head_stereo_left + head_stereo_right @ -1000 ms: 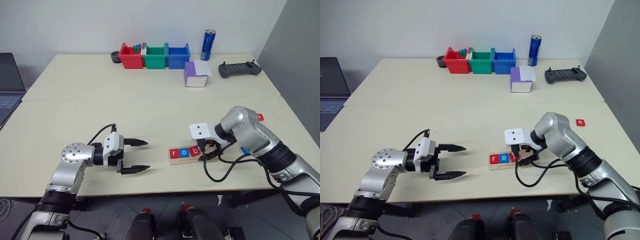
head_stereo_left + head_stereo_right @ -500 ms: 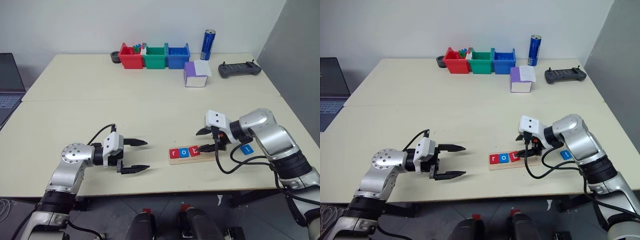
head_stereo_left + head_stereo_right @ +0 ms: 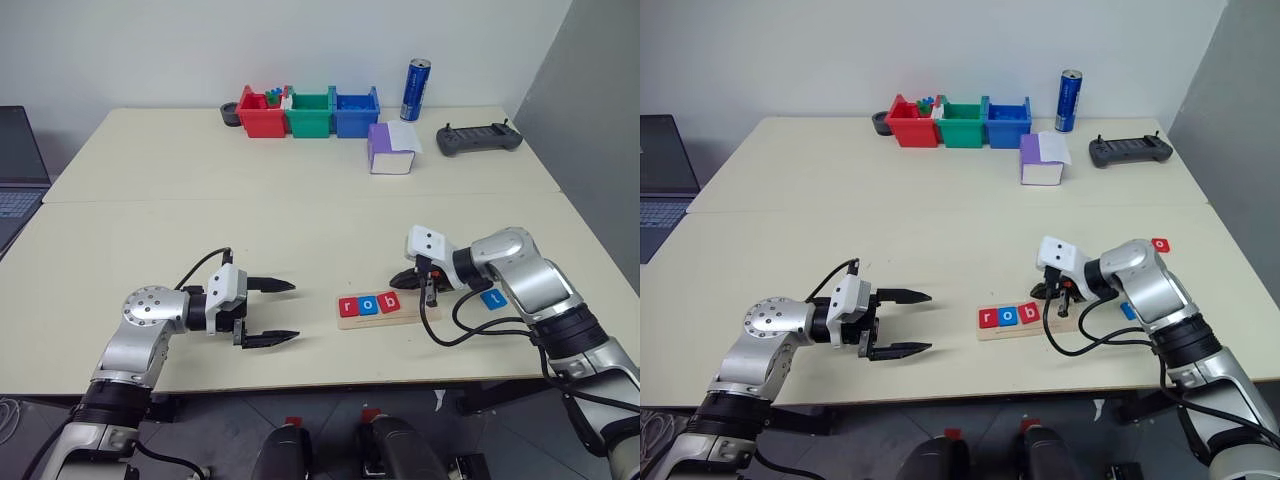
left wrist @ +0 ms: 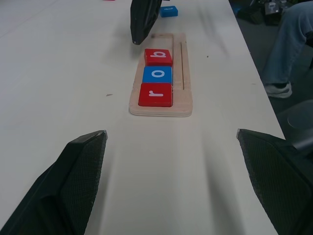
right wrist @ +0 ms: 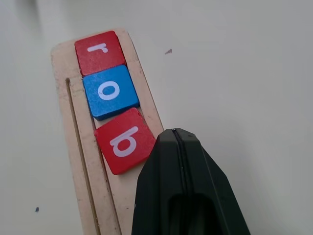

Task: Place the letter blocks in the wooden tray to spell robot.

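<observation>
While the wooden tray point(image 3: 378, 309) holds three letter blocks point(image 3: 368, 304), right fingers point(image 5: 182, 196) press together.

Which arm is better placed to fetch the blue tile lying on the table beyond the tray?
Right: its gripper is at the tray's empty end, beside the blue tile.

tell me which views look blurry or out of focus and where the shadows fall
Left wrist view: the open left gripper's black fingers loom soft up close, while the pale wooden tray stays crisp. Right wrist view: the shut right gripper blurs slightly. Left eye view: sharp, with soft shadows beneath both arms.
</observation>
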`<action>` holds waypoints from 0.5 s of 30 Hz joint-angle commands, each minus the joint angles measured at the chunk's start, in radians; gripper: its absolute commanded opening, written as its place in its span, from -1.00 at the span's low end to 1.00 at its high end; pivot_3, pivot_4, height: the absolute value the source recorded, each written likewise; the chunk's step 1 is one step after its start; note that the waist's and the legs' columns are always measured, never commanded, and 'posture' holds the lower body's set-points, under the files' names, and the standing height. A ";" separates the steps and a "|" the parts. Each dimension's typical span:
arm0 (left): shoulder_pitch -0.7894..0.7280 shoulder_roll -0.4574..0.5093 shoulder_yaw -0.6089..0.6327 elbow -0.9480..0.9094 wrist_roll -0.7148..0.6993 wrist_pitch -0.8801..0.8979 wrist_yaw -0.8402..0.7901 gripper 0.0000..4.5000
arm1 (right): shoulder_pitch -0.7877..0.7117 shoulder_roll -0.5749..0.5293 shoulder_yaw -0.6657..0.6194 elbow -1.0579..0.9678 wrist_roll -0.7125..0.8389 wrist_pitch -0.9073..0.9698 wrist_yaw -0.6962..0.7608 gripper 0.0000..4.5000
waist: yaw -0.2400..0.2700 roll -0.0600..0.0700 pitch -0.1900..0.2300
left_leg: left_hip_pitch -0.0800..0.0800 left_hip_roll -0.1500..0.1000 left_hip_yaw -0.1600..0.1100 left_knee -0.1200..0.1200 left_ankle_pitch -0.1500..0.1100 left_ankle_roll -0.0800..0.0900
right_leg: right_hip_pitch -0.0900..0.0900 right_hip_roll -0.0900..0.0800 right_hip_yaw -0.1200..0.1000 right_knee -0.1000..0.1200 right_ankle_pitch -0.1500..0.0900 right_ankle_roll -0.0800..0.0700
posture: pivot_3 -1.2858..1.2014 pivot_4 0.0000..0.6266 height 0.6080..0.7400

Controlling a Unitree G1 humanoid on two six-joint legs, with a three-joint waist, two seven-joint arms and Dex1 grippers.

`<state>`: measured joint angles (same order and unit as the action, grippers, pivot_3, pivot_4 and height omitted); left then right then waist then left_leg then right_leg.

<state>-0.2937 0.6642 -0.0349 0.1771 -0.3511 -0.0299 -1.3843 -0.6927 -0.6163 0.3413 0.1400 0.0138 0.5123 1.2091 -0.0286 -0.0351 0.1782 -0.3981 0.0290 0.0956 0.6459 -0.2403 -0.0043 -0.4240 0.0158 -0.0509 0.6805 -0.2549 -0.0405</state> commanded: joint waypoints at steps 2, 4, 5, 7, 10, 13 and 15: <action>-0.008 0.005 0.011 -0.013 -0.005 -0.009 0.005 1.00 | -0.005 0.006 0.008 0.000 -0.010 -0.030 -0.020 -1.00 | 0.000 0.000 0.000 | 0.000 0.000 0.000 0.000 0.000 0.000 | 0.000 0.000 0.000 0.000 0.000 0.000 | 0.03 -0.52 1.00; -0.008 0.006 0.011 -0.012 -0.006 -0.009 0.004 1.00 | -0.004 0.009 0.013 -0.002 -0.007 -0.027 -0.023 -1.00 | 0.000 0.000 0.000 | 0.000 0.000 0.000 0.000 0.000 0.000 | 0.000 0.000 0.000 0.000 0.000 0.000 | 0.03 -0.52 1.00; -0.008 0.006 0.012 -0.012 -0.006 -0.008 0.004 1.00 | -0.003 0.009 0.014 -0.004 -0.005 -0.025 -0.024 -1.00 | 0.000 0.000 0.000 | 0.000 0.000 0.000 0.000 0.000 0.000 | 0.000 0.000 0.000 0.000 0.000 0.000 | 0.03 -0.52 1.00; -0.007 0.007 0.012 -0.014 -0.006 -0.008 0.005 1.00 | -0.002 0.011 0.015 -0.008 -0.002 -0.023 -0.027 -1.00 | 0.000 0.000 0.000 | 0.000 0.000 0.000 0.000 0.000 0.000 | 0.000 0.000 0.000 0.000 0.000 0.000 | 0.03 -0.52 1.00; -0.008 0.007 0.013 -0.014 -0.006 -0.006 0.006 1.00 | -0.003 0.014 0.018 -0.009 0.001 -0.023 -0.032 -1.00 | 0.000 0.000 0.000 | 0.000 0.000 0.000 0.000 0.000 0.000 | 0.000 0.000 0.000 0.000 0.000 0.000 | 0.03 -0.52 1.00; -0.010 0.007 0.013 -0.013 -0.006 -0.006 0.005 1.00 | -0.004 0.015 0.021 -0.009 0.004 -0.024 -0.033 -1.00 | 0.000 0.000 0.000 | 0.000 0.000 0.000 0.000 0.000 0.000 | 0.000 0.000 0.000 0.000 0.000 0.000 | 0.03 -0.52 1.00; -0.011 0.008 0.013 -0.012 -0.006 -0.006 0.005 1.00 | -0.003 0.011 0.026 -0.011 0.003 -0.023 -0.028 -1.00 | 0.000 0.000 0.000 | 0.000 0.000 0.000 0.000 0.000 0.000 | 0.000 0.000 0.000 0.000 0.000 0.000 | 0.03 -0.52 1.00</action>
<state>-0.2937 0.6642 -0.0349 0.1770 -0.3512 -0.0294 -1.3839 -0.6882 -0.6030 0.3750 0.1586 0.0135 0.5011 1.1779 -0.0286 -0.0350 0.1782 -0.3981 0.0290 0.0955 0.6459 -0.2403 -0.0043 -0.4240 0.0158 -0.0509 0.6805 -0.2549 -0.0405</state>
